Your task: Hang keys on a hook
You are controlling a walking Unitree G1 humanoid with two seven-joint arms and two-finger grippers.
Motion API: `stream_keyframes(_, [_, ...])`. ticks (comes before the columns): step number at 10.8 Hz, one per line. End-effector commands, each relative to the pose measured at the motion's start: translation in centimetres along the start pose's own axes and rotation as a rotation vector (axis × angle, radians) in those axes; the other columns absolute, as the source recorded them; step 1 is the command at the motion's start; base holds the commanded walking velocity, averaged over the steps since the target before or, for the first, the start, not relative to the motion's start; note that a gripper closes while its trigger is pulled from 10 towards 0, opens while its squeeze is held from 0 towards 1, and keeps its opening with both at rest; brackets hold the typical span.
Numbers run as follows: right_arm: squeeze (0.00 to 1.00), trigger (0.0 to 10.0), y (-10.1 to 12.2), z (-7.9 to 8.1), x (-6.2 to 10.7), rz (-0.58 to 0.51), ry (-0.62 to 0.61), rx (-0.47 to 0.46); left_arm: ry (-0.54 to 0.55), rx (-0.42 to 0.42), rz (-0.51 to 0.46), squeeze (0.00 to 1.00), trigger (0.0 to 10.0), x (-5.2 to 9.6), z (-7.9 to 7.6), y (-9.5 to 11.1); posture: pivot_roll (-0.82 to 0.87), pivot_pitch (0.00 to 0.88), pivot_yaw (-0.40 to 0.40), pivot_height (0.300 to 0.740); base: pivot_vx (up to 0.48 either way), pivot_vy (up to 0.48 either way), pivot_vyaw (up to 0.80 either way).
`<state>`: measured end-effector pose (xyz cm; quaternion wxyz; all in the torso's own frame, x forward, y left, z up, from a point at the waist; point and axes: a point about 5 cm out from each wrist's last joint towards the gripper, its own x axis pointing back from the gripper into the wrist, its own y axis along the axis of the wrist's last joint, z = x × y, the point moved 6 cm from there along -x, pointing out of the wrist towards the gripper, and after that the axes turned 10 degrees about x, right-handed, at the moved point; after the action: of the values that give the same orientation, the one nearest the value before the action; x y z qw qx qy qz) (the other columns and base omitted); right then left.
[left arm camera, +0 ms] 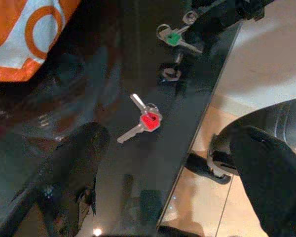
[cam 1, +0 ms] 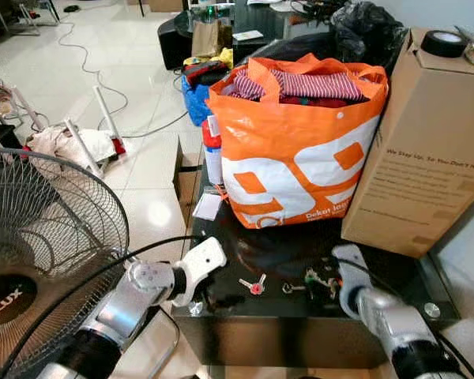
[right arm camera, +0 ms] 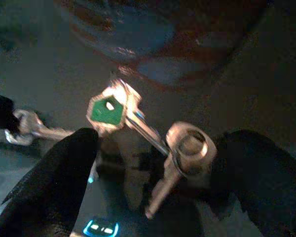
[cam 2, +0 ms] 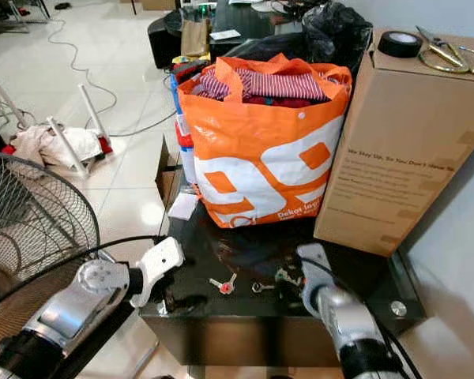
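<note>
Glossy black table (cam 1: 300, 312) under the claws; orange bag (cam 1: 300, 158) and cardboard box (cam 1: 423, 150) stood beyond; fan (cam 1: 39, 237), pale tiled floor (cam 1: 134, 71) leftward

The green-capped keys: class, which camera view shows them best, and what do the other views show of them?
The right wrist view: the green-capped keys lie close up between the open right tool fingers. The left wrist view shows them small. Both eye views show them tiny, beside the right tool.

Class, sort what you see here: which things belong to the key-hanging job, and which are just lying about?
Belonging to the job:
- green-capped keys, between the open jaws of the right gripper
- red-capped keys on the black table
- left gripper, open

Just lying about:
- orange bag of clothes
- cardboard box
- tape roll
- fan
</note>
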<state>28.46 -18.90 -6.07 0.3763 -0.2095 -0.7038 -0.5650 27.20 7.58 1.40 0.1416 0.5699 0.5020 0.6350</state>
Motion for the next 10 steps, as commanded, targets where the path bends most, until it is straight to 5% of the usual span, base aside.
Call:
stream_keyframes(1, [0.0, 10.0, 0.4, 0.0, 0.2, -0.013, -0.004, -0.016, -0.018, -0.009, 0.009, 0.0, 10.0, 0.1, -0.4, 0.0, -0.22, 0.0, 0.052, 0.74, 0.0, 0.0, 0.0])
stream_keyframes(2, [0.0, 7.4, 0.6, -0.1, 0.3, -0.023, -0.017, -0.022, -0.029, -0.017, 0.014, 0.0, 10.0, 0.1, -0.5, 0.0, -0.22, 0.0, 0.052, 0.74, 0.0, 0.0, 0.0])
stream_keyframes(4, [0.0, 0.4, 0.8, -0.3, 0.4, -0.036, -0.029, -0.041, -0.029, -0.026, 0.014, 0.0, 10.0, 0.1, -0.3, 0.2, -0.22, 0.0, 0.056, 0.74, 0.0, 0.0, 0.0])
stream_keyframes(10, [0.0, 0.0, 0.0, -0.1, 0.4, -0.013, -0.036, -0.044, -0.021, -0.031, 0.02, 0.0, 10.0, 0.2, -0.2, 0.1, -0.21, 0.0, 0.05, 0.74, 0.0, 0.0, 0.0])
